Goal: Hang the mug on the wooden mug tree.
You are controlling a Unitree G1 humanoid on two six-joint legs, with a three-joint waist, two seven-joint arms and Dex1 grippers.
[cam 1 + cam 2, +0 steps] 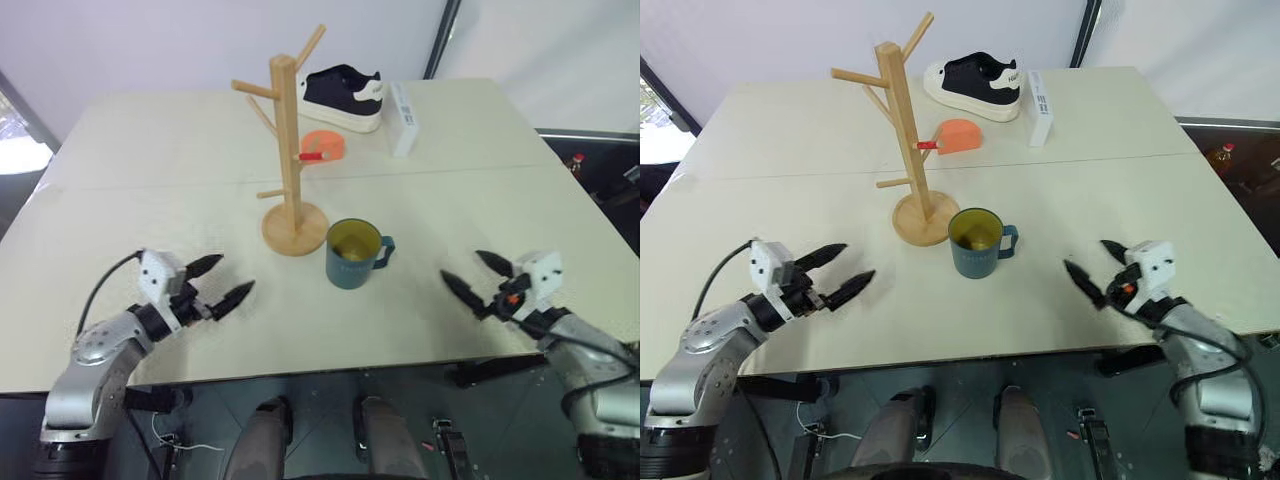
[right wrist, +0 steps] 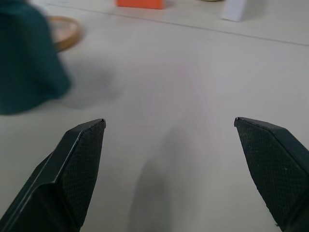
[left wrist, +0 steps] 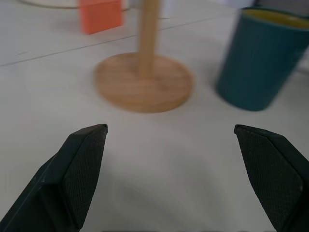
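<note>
The dark teal mug [image 1: 354,254] with a yellow inside stands upright on the cream table [image 1: 480,210], its handle turned to the right. Just to its left and slightly behind rises the wooden mug tree [image 1: 288,150], its round base [image 3: 143,81] almost touching the mug [image 3: 256,58]. My left gripper [image 1: 222,283] hovers open near the table's front left, pointing toward the mug with nothing between its fingers. My right gripper [image 1: 471,279] stands open at the front right, also aimed inward and empty; the mug [image 2: 26,58] lies a short way ahead of it.
At the back of the table lie a black and white sneaker [image 1: 345,97], a white box [image 1: 402,118] on its side and an orange object [image 1: 323,146] behind the tree. The table's front edge [image 1: 300,372] runs just below both grippers. A seam crosses the table behind the tree.
</note>
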